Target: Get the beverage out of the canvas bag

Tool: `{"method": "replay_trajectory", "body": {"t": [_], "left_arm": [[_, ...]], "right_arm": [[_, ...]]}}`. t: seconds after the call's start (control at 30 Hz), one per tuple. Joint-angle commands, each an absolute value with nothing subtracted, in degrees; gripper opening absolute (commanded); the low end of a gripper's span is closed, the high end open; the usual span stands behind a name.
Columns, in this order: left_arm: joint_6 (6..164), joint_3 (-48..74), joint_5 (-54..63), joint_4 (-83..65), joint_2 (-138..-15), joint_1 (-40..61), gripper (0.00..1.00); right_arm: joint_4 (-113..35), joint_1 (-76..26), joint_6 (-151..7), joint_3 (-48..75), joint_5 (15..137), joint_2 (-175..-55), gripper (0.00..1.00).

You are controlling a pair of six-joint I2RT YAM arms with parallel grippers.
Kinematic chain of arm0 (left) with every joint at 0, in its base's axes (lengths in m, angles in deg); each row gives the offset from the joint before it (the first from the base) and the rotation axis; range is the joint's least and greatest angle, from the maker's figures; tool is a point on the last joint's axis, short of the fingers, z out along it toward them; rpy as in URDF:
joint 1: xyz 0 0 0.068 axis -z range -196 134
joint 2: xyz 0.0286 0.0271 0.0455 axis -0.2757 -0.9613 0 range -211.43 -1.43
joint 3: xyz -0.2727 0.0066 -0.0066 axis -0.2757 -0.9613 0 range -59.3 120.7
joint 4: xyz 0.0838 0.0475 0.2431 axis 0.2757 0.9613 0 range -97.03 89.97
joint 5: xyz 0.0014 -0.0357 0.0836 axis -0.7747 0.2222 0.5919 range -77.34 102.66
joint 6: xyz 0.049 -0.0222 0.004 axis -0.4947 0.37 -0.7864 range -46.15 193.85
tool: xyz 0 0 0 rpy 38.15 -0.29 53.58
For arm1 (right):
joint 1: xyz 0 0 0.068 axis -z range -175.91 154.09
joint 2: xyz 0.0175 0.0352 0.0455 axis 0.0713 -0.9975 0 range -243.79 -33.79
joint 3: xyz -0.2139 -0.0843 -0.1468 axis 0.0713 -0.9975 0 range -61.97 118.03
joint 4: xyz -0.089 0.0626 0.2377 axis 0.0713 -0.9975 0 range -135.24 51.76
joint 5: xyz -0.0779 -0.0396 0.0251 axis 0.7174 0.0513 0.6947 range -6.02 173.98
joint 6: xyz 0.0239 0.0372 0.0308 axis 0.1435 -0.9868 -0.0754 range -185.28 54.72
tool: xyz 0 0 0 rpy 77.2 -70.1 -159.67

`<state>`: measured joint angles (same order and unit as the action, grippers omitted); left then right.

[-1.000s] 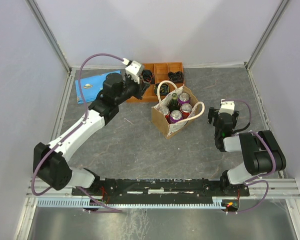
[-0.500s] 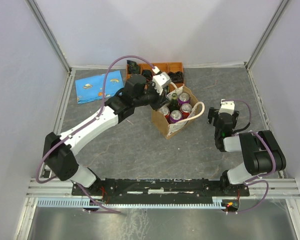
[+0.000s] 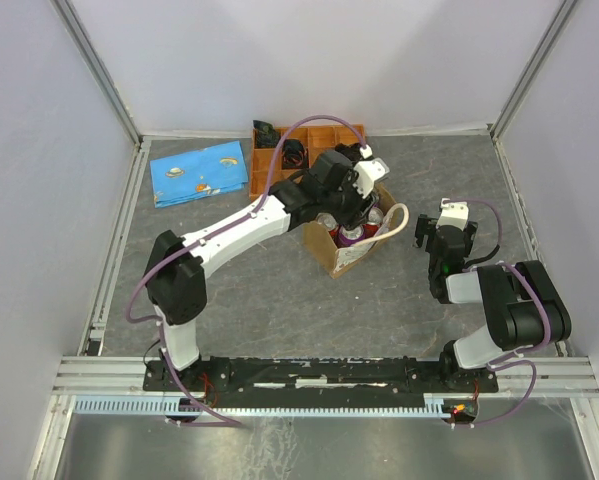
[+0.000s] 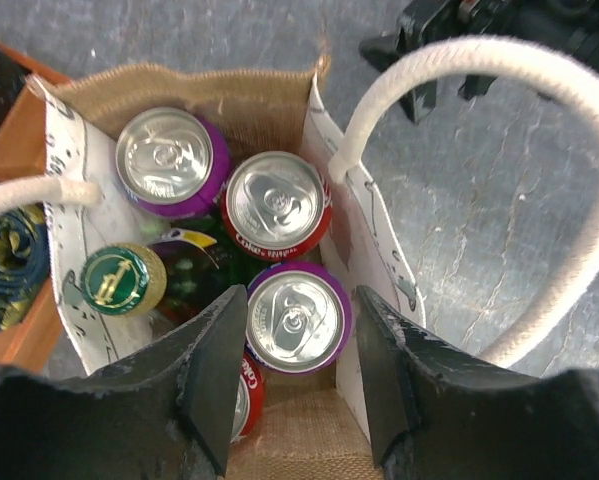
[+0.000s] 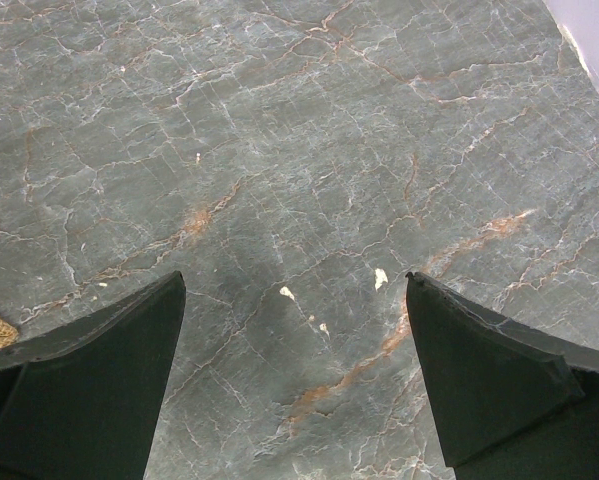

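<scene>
The tan canvas bag stands mid-table and holds several drinks. In the left wrist view I look straight down into the bag: two purple cans, a red can, a green bottle with a gold cap, and a second red can partly hidden by my finger. My left gripper is open above the bag's mouth, one jaw on each side of the nearer purple can and not touching it. From above, it covers the bag's top. My right gripper is open and empty over bare table.
A cream rope handle arches to the right of the bag. An orange compartment tray sits just behind the bag. A blue flat packet lies at the back left. Frame posts and walls enclose the table.
My left arm has swung right from over the orange tray to directly above the bag. The right arm has not moved.
</scene>
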<state>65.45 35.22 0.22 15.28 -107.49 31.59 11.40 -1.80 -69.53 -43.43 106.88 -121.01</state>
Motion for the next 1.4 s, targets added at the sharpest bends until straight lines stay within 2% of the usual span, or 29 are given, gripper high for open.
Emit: {"method": "replay_trajectory", "body": {"t": [0.0,0.27,0.3,0.37,0.4,0.5,0.53,0.97,1.37], "left_arm": [[64.55,38.08,6.02,17.22,-108.7,32.24,0.55],[67.01,37.52,10.98,20.21,-111.23,32.34,0.59],[67.35,37.44,11.59,20.15,-111.41,32.29,0.66],[67.82,37.7,12.69,20.29,-111.83,32.4,0.87],[68.05,37.93,12.83,20.28,-112.09,32.36,0.92],[68.66,38.15,12.72,20.38,-112.68,32.54,0.95],[68.73,38.17,12.67,20.41,-112.88,32.65,1.0],[68.28,37.97,14.26,20.92,-116.16,34.13,1.0],[66.54,35.19,19.84,17.43,-113.46,37.08,0.93]], "right_arm": [[13.26,-1.68,-69.83,-41.93,106.57,-120.45,0.99],[13.26,-1.69,-69.85,-41.92,106.57,-120.51,0.99],[13.26,-1.66,-69.84,-41.93,106.57,-120.46,0.99],[13.28,-1.69,-69.83,-41.89,106.56,-120.51,0.99],[13.26,-1.71,-69.85,-41.93,106.57,-120.51,0.99],[13.24,-1.71,-69.81,-41.92,106.53,-120.47,0.99],[13.27,-1.71,-69.85,-41.93,106.57,-120.51,0.99],[13.26,-1.69,-69.82,-41.89,106.57,-120.47,0.99],[13.29,-1.7,-69.85,-41.93,106.57,-120.53,0.99]]}}
